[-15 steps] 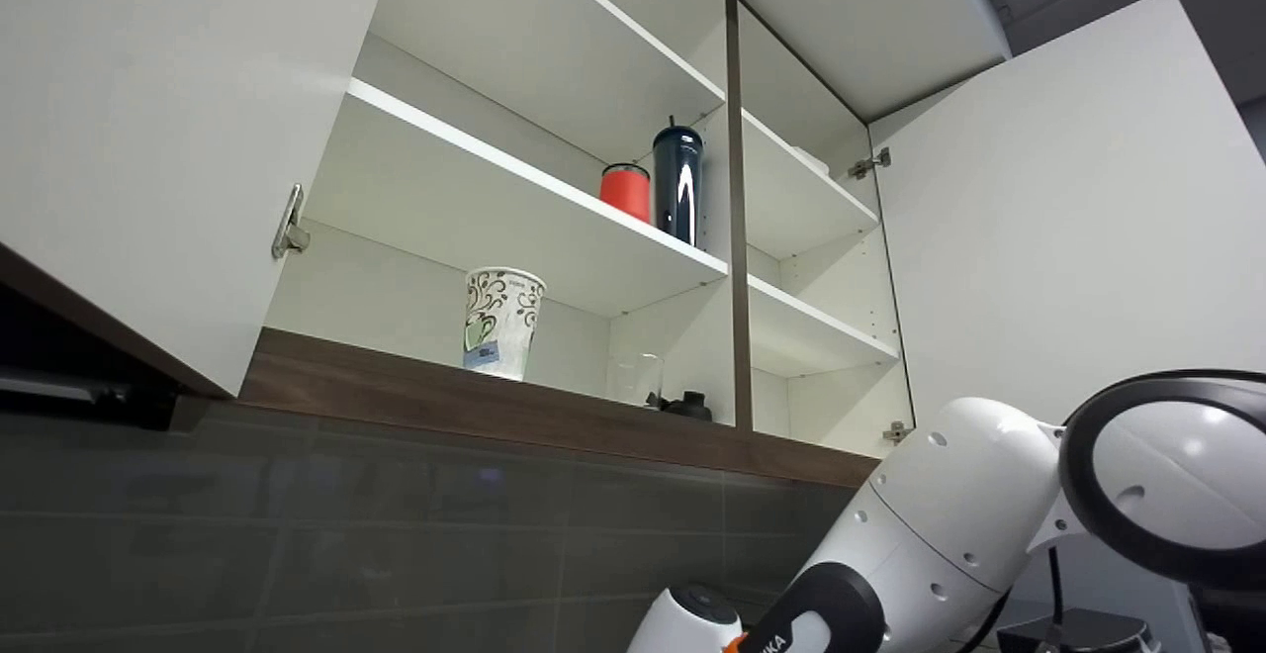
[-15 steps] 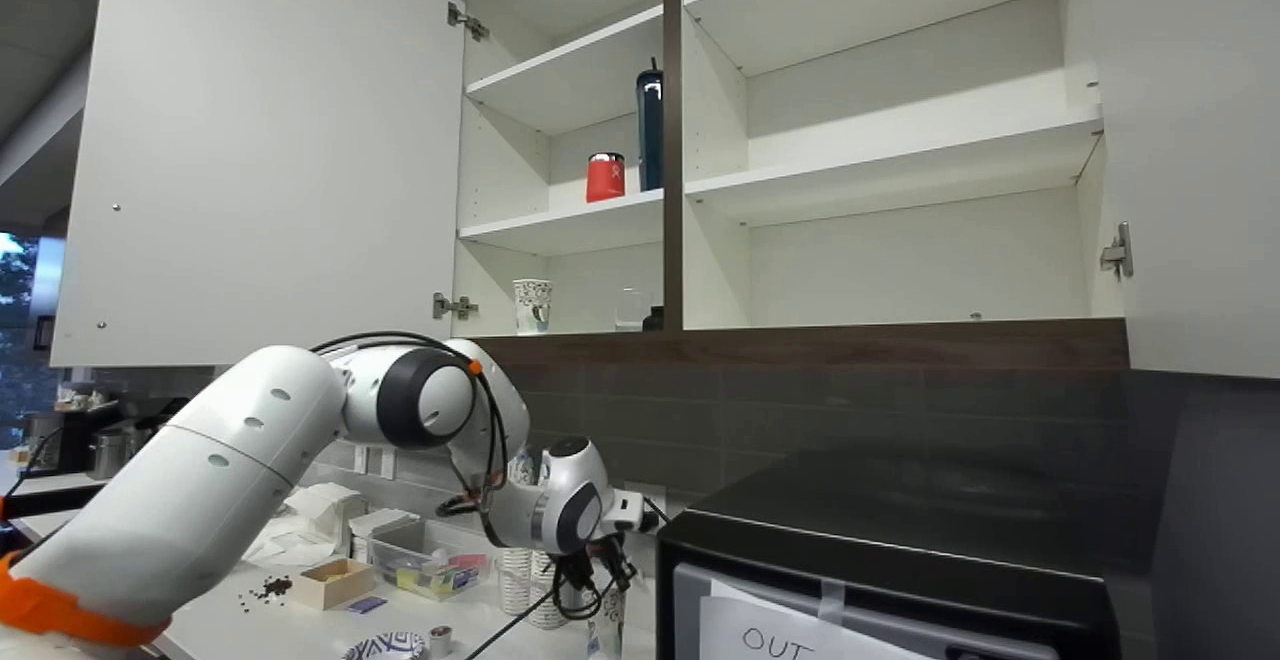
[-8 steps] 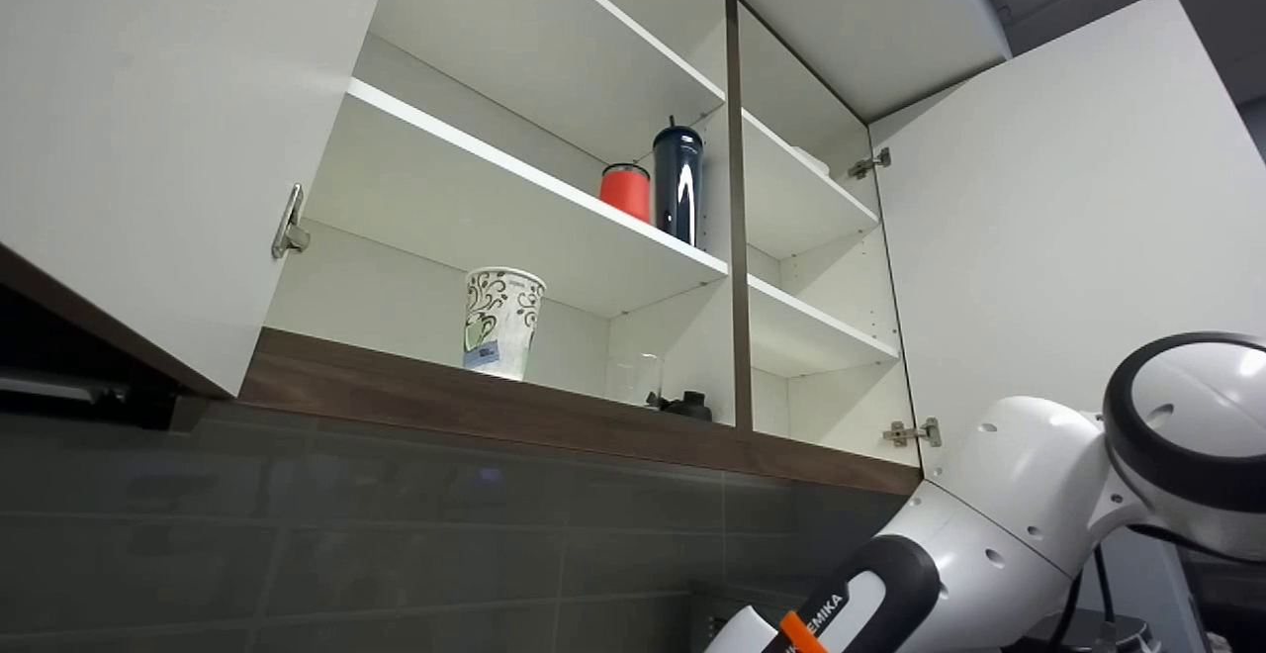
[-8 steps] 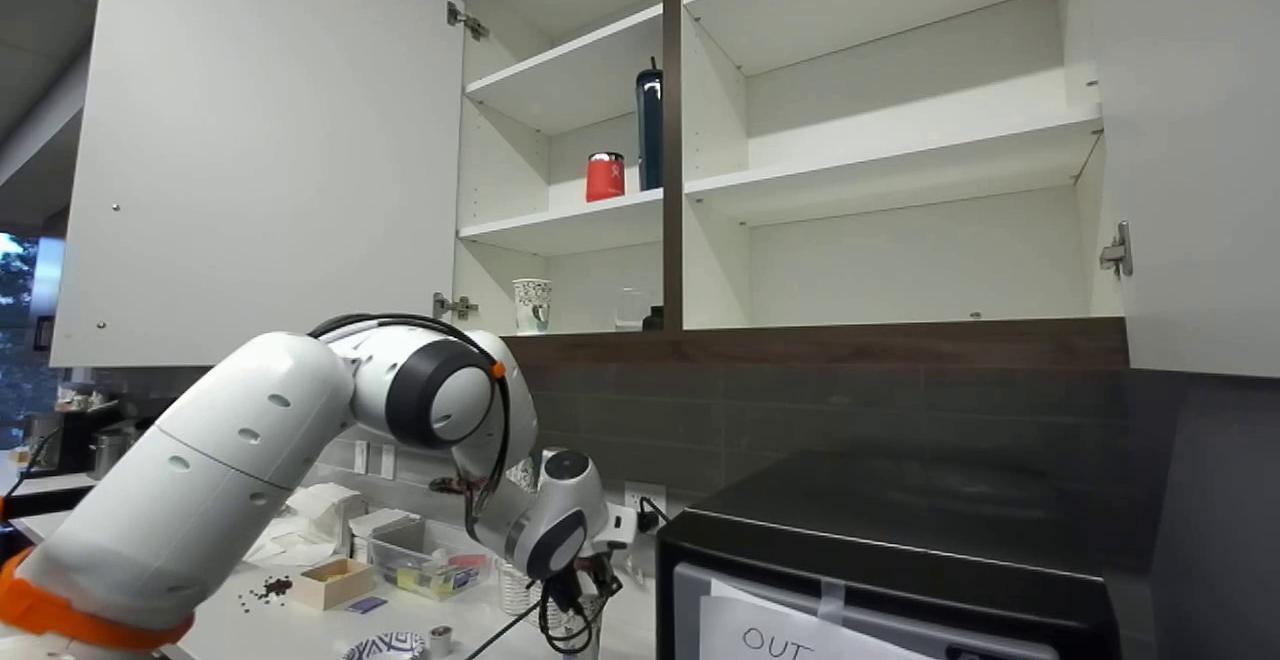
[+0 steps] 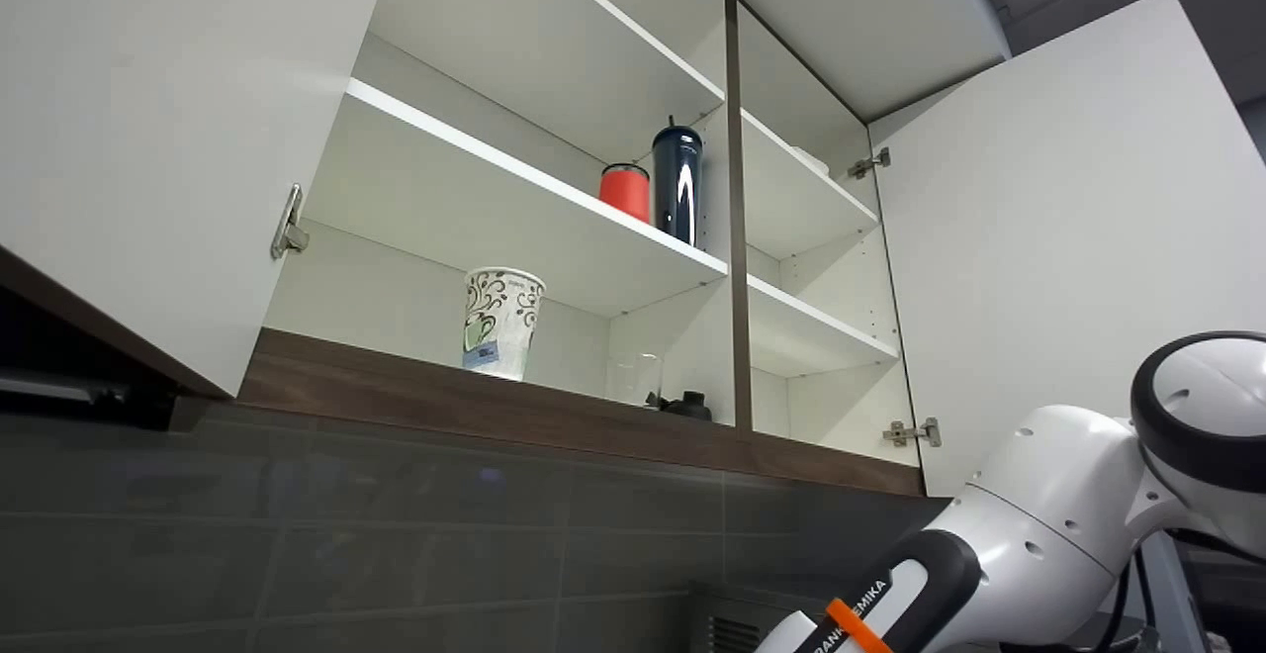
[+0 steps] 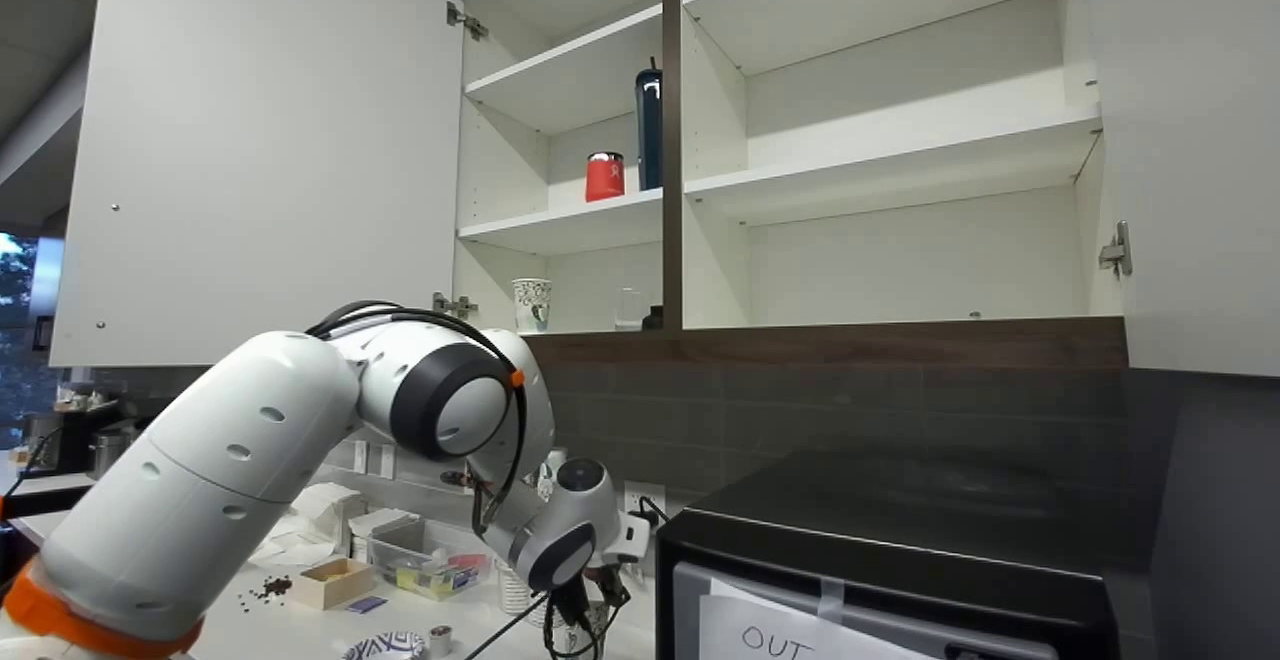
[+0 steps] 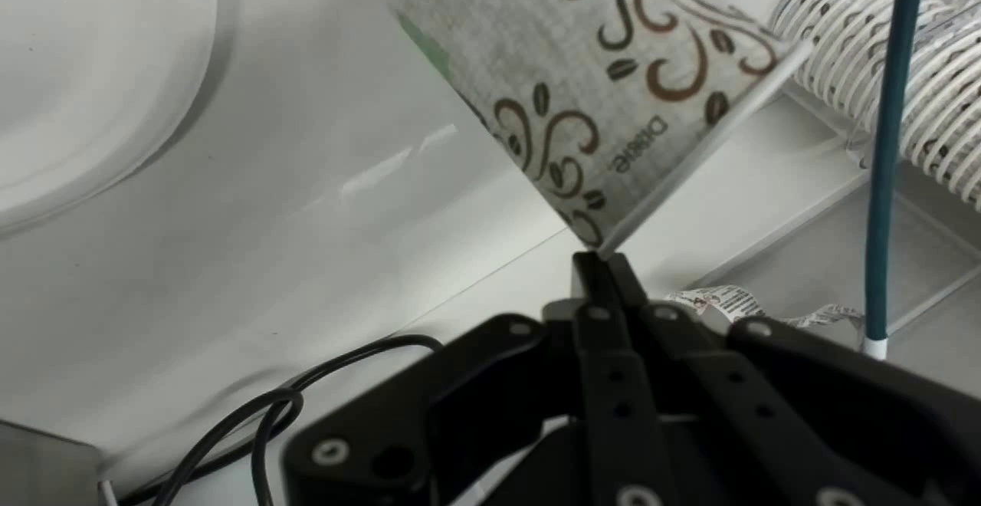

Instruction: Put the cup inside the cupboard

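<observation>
The cup, pale with a swirl and leaf pattern, hangs tilted at my fingertips in the wrist view. My gripper is shut on its rim. In an exterior view the gripper is low above the counter, left of the black appliance, with the cup mostly hidden by cables and the frame's bottom edge. The cupboard hangs on the wall with both doors open; its brown bottom edge is well above the gripper. The gripper is out of view in the exterior view close under the cupboard.
On the lower shelf stand a white flared cup and a clear glass. A red cup and a dark tumbler stand above. A black appliance is beside the gripper. Stacked cups and a cable are near.
The arm has shifted away from the cupboard and its hand has tilted and sunk slightly towards the counter. The cup moves with it. The cupboard and its contents have not moved.
</observation>
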`<state>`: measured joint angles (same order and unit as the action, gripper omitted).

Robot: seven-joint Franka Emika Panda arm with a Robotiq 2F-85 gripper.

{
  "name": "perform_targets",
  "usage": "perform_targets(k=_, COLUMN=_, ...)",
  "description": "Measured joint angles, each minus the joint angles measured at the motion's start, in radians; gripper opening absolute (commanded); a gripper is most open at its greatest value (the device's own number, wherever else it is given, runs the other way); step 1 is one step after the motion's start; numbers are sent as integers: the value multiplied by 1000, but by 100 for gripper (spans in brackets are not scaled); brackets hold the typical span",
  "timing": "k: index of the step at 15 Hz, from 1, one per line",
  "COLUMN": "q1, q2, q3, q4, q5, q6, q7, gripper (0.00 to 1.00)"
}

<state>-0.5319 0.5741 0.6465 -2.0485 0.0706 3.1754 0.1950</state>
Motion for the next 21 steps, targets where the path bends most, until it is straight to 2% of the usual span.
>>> perform_targets(k=6, q1=-43, q2=44, q3=66, q4=-21, q5=-9, q6=113, q7=-18, gripper=2)
perform_targets(k=11, q1=-58, q2=54, q3=84, q4=-20, q5=-11, q6=121, q7=-25, gripper=0)
perform_targets(k=13, q1=-42, q2=53, q3=64, q4=-16, q5=-11, q6=145, q7=-26, gripper=0)
perform_targets(k=18, q1=35, q2=82, q3=-35, q4=-4, q5=-8, q6=295, q7=-26, gripper=0)
perform_targets(k=21, q1=55, q2=120, q3=-56, q4=11, q5=-1, q6=327, q7=-21, gripper=0)
